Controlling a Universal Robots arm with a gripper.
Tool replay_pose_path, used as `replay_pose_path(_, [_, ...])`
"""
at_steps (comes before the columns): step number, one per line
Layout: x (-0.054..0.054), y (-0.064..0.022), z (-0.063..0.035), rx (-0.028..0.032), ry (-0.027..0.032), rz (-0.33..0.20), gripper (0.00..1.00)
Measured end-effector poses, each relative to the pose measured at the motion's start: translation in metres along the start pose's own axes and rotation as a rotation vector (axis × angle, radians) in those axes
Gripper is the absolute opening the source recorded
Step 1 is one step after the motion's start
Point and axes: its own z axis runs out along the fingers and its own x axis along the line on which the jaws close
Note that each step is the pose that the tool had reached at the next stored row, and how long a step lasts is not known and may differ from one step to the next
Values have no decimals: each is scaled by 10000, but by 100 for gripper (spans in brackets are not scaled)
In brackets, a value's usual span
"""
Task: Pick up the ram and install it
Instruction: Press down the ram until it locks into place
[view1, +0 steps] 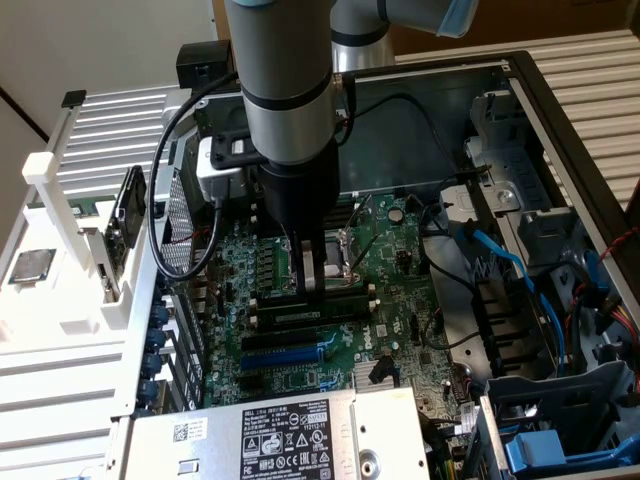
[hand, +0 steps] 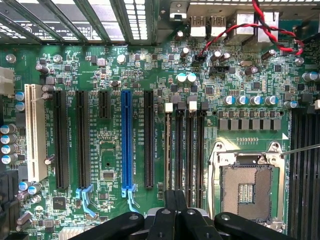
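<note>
Tool (view1: 309, 283) clenched, fingers pressed together, down at the memory slots (hand: 185, 150) beside the CPU socket (hand: 247, 187). Ram (view1: 320, 293) seated in slot beneath it.

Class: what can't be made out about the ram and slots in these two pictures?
1. Exterior view: the gripper covers the middle of the ram; whether it is seated cannot be told.
2. Wrist view: the gripper hides the near ends of the memory slots.
3. Exterior view: the arm hides part of the motherboard.
</note>
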Motion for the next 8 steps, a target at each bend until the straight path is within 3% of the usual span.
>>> replay_pose_path(8, [0, 0, 10, 1, -24, 1, 10])
